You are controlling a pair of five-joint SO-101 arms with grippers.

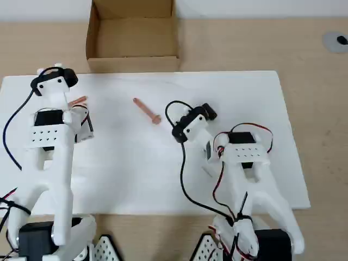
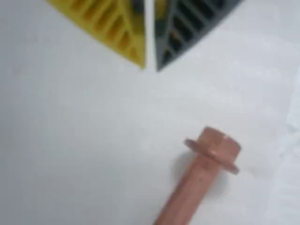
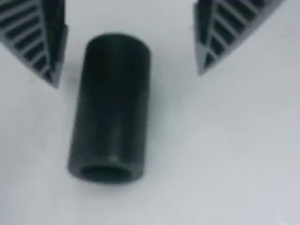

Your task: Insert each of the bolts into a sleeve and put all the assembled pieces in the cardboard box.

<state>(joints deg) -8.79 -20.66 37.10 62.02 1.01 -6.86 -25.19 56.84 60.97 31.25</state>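
Observation:
A black sleeve [image 3: 110,108] lies on its side on the white mat, its hollow end facing the camera. My right gripper [image 3: 129,76] hangs open just above it, one dark ribbed finger [image 3: 42,37] on each side and neither touching it. My left gripper [image 2: 150,63] is shut with nothing in it, its yellow and black tips pressed together over the mat. A copper bolt [image 2: 206,168] with a hex flange head lies a short way from those tips. In the high view that bolt [image 1: 78,101] peeks out beside the left arm [image 1: 51,125]. A second copper bolt [image 1: 147,110] lies mid-mat.
The open cardboard box [image 1: 133,60] stands beyond the mat's far edge, left of centre. The white mat [image 1: 136,174] covers most of the wooden table. The right arm [image 1: 244,152] stands at centre right, with cables looping around it.

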